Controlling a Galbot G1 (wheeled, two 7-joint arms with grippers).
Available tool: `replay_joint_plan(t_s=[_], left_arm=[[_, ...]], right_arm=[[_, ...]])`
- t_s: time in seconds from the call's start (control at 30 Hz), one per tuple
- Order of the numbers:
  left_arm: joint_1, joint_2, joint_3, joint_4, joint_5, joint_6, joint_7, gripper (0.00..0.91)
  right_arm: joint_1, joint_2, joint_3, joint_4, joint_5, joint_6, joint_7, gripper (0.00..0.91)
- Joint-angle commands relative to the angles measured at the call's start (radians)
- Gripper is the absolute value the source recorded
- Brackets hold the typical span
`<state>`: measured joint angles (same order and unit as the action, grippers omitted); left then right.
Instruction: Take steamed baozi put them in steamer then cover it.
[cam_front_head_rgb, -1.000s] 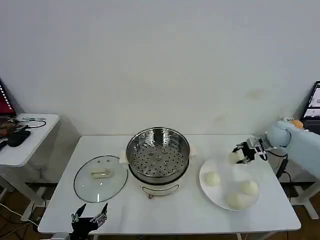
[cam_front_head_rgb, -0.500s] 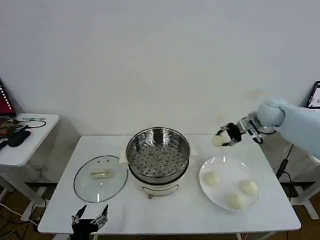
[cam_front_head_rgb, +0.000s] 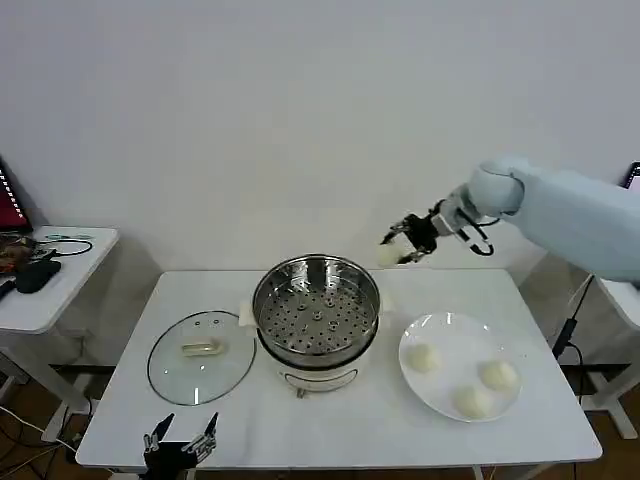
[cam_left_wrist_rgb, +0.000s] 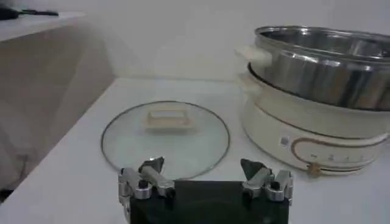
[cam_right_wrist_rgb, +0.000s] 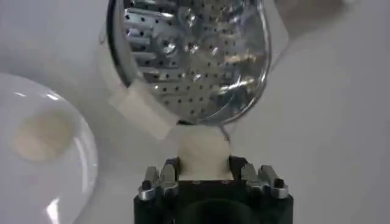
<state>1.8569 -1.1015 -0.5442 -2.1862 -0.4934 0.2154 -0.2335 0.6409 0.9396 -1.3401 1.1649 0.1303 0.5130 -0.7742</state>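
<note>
One baozi (cam_front_head_rgb: 389, 256) in raised right gripper (cam_front_head_rgb: 401, 246)

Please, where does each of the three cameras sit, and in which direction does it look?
Head view: high on the robot, looking forward and down at the white table; right gripper holds a baozi near the steamer, left gripper at the near edge.
Left wrist view: low, facing the cover and steamer; its open fingers show.
Right wrist view: above, facing down at steamer and plate; baozi clamped.
All three share the steamer.
</note>
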Motion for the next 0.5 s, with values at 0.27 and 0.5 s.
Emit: replay_joint_plan(t_s=[0.27,0.5], left_arm=[[0.009,-0.002,0.008,-0.021,0.013,-0.001,-0.005,0.907],[0.024,0.0,0.007,-0.039,0.013,-0.001,-0.009,0.907]], right_arm=[[0.004,0.169,-0.004,-0.066,-0.166,0.24,0.101,0.564],[-0.037,0.218,0.012,-0.125,-0.29,0.314,0.138,0.564]])
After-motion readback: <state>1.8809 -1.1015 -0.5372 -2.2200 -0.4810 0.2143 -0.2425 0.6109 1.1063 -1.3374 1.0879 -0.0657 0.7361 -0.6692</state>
